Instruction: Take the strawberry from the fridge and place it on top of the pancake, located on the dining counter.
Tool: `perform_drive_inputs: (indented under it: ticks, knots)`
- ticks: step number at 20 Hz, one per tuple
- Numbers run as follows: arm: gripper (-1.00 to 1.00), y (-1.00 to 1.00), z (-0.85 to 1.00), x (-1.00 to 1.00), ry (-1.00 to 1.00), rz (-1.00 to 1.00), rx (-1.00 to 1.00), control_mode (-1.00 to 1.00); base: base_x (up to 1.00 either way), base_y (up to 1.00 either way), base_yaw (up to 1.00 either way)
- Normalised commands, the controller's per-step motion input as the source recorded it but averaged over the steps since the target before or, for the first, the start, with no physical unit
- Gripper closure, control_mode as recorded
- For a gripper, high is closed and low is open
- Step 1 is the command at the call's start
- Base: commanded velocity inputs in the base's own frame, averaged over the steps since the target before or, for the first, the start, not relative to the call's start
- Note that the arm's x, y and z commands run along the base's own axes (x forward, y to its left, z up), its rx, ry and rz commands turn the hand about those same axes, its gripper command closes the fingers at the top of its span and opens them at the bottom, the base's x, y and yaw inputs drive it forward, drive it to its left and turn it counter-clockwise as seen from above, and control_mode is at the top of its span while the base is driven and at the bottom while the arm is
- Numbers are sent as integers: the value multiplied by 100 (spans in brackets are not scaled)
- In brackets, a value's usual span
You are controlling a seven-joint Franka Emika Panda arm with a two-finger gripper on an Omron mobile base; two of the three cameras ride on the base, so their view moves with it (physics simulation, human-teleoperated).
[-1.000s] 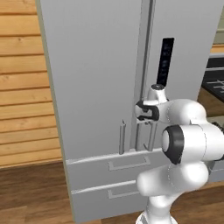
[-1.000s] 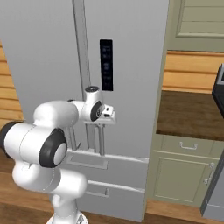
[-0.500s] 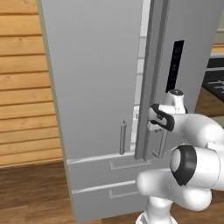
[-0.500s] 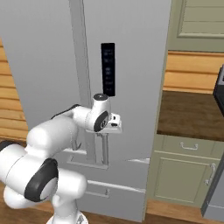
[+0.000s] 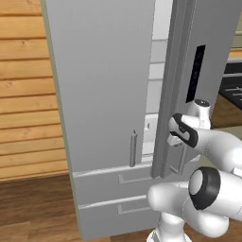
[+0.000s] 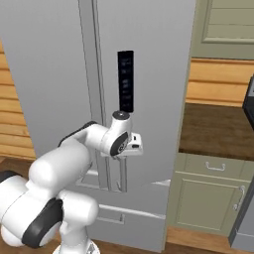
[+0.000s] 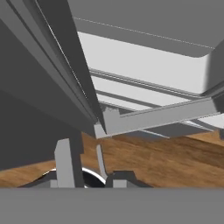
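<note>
Two doors: on one fridge [image 5: 99, 94], light grey, tall; right door [image 5: 208, 56] ajar, left shut, pale shelves [image 5: 158, 71] visible in the gap.
Two drawers: along fridge's bottom edge [image 5: 116, 208], each with a bar pull.
Two bar handles: vertical, one per door, near the inner edges; left one [image 5: 133, 149].
One claw [image 5: 174, 138]: at right door's handle by its lower inner edge; grasping or released, cannot tell.
One black panel [image 6: 126, 81]: on right door's front.

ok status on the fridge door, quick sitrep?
Gripper at the right door's handle, grip unclear. Fridge right door ajar, pale shelves showing in the gap. Strawberry not sighted yet. Left door shut.
</note>
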Motion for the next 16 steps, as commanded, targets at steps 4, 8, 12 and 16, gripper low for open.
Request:
perform_drive_inputs:
  ticks: [4,8,12,16]
  knots:
    - [-100,-32,-9,-4,0,0,5,-100,0,0,0]
    - [-100,0,-4,-2,0,0,0,-100,0,0,0]
    - [-100,0,32,-8,0,-1,-2,-100,0,0,0]
    - [-100,0,69,-11,0,-6,-9,-100,0,0,0]
